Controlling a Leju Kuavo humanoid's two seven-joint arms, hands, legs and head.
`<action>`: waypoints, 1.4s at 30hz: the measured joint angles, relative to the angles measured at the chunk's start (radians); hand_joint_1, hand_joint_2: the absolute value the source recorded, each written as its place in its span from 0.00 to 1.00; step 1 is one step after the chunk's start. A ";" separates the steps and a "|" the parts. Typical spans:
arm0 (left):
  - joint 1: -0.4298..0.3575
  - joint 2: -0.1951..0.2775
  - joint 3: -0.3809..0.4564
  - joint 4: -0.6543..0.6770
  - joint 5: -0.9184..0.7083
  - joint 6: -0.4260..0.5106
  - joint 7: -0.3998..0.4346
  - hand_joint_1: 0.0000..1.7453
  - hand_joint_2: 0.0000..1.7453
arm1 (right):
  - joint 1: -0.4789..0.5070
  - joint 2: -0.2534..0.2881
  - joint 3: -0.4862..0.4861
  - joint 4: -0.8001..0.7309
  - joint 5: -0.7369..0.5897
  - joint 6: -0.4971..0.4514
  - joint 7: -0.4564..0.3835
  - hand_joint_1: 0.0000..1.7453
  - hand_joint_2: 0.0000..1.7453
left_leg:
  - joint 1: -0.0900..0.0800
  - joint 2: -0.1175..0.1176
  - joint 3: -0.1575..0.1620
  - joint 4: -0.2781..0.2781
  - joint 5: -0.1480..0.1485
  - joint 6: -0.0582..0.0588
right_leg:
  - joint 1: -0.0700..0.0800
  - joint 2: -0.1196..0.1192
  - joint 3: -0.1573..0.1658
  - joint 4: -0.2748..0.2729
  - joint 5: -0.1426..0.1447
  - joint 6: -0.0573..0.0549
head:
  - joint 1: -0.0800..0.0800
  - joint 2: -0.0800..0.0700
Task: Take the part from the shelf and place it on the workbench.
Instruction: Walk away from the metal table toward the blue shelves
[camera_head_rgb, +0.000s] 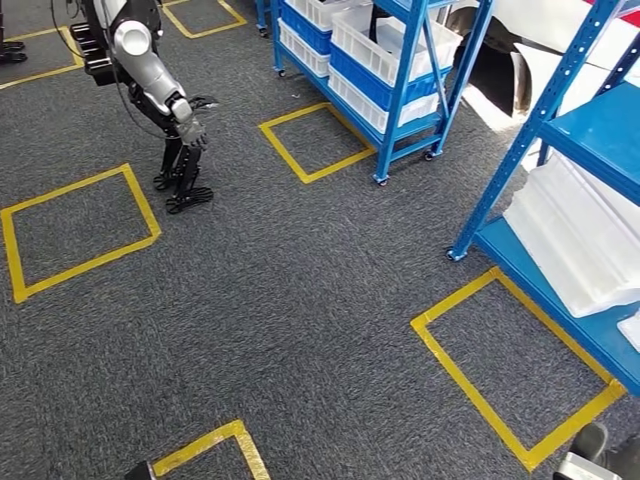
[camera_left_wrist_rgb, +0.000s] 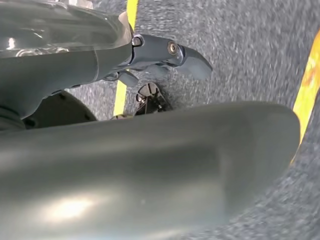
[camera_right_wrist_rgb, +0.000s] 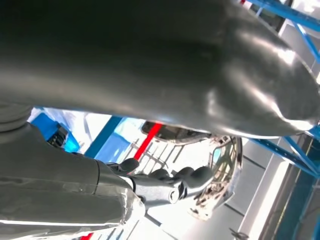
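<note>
Grey carpet (camera_head_rgb: 302, 300) w/ yellow tape squares is lying btwn blue shelves (camera_head_rgb: 392, 90). Right hand (camera_right_wrist_rgb: 166, 185) is empty. Left hand (camera_left_wrist_rgb: 166, 55) is hanging empty, fingers apart.

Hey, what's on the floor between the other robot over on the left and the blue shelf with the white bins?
In the head view, grey carpet with a yellow tape square lies between the other robot and the blue shelf; nothing stands in it.

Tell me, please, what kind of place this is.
Probably a warehouse-style robot test area: blue metal shelving holding white and blue bins, yellow taped squares on grey carpet, and another humanoid robot standing nearby.
</note>
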 joint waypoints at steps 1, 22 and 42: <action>0.002 0.000 0.000 0.000 0.000 0.000 0.000 0.00 0.00 | 0.000 0.000 0.000 0.001 0.000 0.000 0.000 0.00 0.00 | 0.000 0.011 0.001 0.000 -0.002 0.001 | -0.004 -0.009 -0.032 0.061 -0.022 0.006 | 0.000 0.000; 0.004 0.002 0.001 0.000 0.000 0.001 0.002 0.00 0.00 | 0.009 0.002 0.000 0.003 0.000 0.000 0.000 0.00 0.00 | -0.003 -0.031 -0.038 0.080 -0.020 -0.020 | 0.008 0.053 0.069 -0.148 0.089 -0.049 | -0.004 0.000; -0.001 -0.001 0.010 0.000 0.000 -0.003 0.000 0.00 0.00 | 0.009 0.004 -0.007 0.030 -0.033 0.007 0.031 0.00 0.00 | 0.000 0.073 0.042 -0.004 -0.042 -0.046 | 0.003 -0.046 0.060 -0.145 0.092 -0.028 | -0.002 0.000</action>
